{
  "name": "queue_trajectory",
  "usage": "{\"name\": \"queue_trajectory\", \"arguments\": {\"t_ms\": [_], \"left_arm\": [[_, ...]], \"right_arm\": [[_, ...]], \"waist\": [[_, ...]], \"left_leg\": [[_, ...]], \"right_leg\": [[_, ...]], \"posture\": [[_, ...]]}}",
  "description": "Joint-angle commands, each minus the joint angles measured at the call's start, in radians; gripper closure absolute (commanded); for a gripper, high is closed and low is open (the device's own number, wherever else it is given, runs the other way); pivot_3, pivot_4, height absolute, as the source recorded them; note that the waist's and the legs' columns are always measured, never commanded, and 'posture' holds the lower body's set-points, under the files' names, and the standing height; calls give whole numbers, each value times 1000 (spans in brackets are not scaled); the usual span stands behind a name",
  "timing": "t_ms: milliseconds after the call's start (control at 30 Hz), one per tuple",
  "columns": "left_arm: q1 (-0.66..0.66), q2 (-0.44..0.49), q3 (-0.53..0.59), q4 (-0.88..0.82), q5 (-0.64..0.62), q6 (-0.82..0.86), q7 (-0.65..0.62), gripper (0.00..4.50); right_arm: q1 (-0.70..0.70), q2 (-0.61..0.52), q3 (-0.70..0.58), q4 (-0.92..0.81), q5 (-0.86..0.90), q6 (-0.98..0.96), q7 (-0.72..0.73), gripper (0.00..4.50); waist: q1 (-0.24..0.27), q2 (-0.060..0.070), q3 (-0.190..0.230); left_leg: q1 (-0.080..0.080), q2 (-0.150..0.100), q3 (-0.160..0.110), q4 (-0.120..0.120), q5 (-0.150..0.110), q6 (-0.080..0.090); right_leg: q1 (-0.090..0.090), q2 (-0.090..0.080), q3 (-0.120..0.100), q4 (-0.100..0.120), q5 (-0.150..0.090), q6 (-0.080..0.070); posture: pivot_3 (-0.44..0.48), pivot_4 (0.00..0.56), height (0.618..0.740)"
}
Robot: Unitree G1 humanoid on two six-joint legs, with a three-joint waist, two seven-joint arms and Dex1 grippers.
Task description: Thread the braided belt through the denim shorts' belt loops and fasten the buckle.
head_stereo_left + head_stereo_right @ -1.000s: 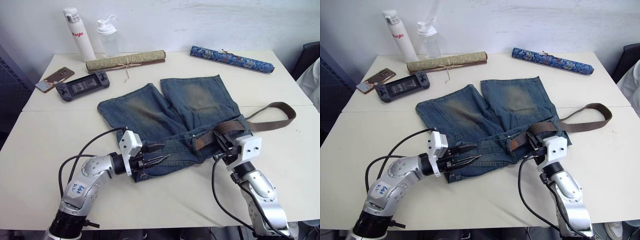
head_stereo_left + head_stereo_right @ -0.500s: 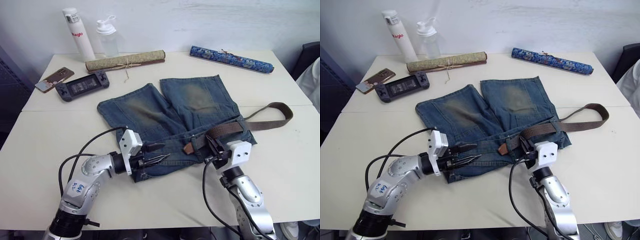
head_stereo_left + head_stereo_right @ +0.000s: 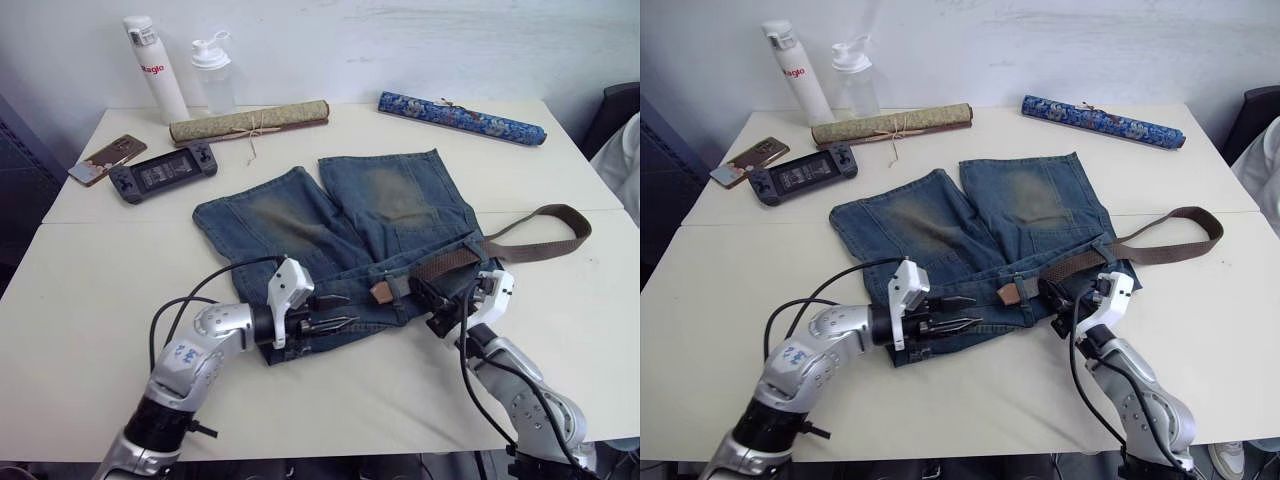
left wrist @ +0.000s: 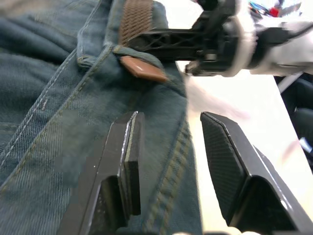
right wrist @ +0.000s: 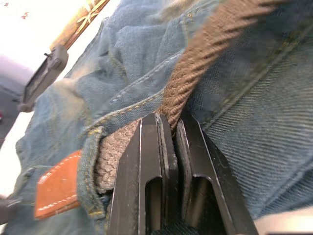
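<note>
Right pincer (image 5: pixel 168 147) pinching braided belt (image 5: pixel 205 58), buckle hidden from view

The white table (image 3: pixel 90 290) carries denim shorts (image 3: pixel 330 220), two scrolls, two bottles, a phone and a game console.

Faded matt denim shorts (image 3: pixel 350 235), rough woven brown braided belt (image 5: pixel 205 58) w/ smooth leather tip, matt black plastic fingers (image 4: pixel 124 161)
</note>
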State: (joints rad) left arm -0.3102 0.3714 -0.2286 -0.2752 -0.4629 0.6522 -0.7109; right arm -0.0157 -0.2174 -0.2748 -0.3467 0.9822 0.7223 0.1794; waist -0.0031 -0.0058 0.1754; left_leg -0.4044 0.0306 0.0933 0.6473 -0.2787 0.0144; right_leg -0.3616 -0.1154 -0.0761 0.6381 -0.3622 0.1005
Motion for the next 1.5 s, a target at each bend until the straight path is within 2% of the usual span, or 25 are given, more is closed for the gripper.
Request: {"name": "queue_trajectory", "arguments": {"t_ms": [33,100,233,367,500,767,1067,1167,1267,1500], "left_arm": [[-37,-45,-19,30,-9,79,37,2427],[-64,-101,21,63,-69,200,86,2427],[-101,-173,79,90,-139,333,126,2427],[-161,-290,245,136,-284,518,225,2427],[-199,-356,336,176,-315,624,327,2427],[-196,-352,321,154,-327,727,344,2427],[-198,-366,334,157,-325,736,346,2427],[-197,-377,347,158,-328,735,350,3141],[-199,-381,353,162,-326,737,352,4473],[-204,-384,354,165,-319,749,361,4473]], "right_arm": [[0,-23,-2,-40,38,29,7,4500],[6,-27,1,-43,30,27,15,4500],[14,-24,13,-46,14,21,18,4500],[27,-24,16,-54,8,20,16,4500],[34,-27,24,-60,-6,15,19,4500],[31,-29,27,-63,-20,16,21,4500],[30,-32,23,-64,-19,17,18,4500],[32,-32,26,-66,-21,18,16,4500],[34,-31,27,-68,-20,19,15,4500],[25,-30,18,-71,-5,30,1,4500]], "waist": [[0,0,0],[1,0,0],[0,0,0],[1,-1,0],[0,-1,1],[1,-1,1],[2,-1,1],[2,-1,1],[2,-1,1],[2,-1,1]], "left_leg": [[0,0,0,0,0,0],[0,0,0,0,0,0],[0,0,0,1,0,0],[0,0,0,1,0,-1],[0,0,0,1,1,-1],[0,0,0,1,1,-2],[0,0,0,1,1,-2],[0,0,0,1,1,-2],[0,0,0,1,1,-2],[0,0,0,0,1,-2]], "right_leg": [[0,0,0,0,0,0],[0,0,0,0,0,0],[0,0,0,0,0,0],[0,0,0,1,0,0],[0,1,0,1,0,0],[0,2,0,1,0,0],[-1,2,0,1,0,0],[-1,1,0,0,0,0],[-1,2,0,0,0,0],[-1,1,0,0,0,0]], "posture": [[0,150,717],[0,150,717],[0,150,717],[0,150,717],[0,150,717],[0,150,717],[0,150,717],[0,150,717],[0,150,717],[0,150,717]]}}
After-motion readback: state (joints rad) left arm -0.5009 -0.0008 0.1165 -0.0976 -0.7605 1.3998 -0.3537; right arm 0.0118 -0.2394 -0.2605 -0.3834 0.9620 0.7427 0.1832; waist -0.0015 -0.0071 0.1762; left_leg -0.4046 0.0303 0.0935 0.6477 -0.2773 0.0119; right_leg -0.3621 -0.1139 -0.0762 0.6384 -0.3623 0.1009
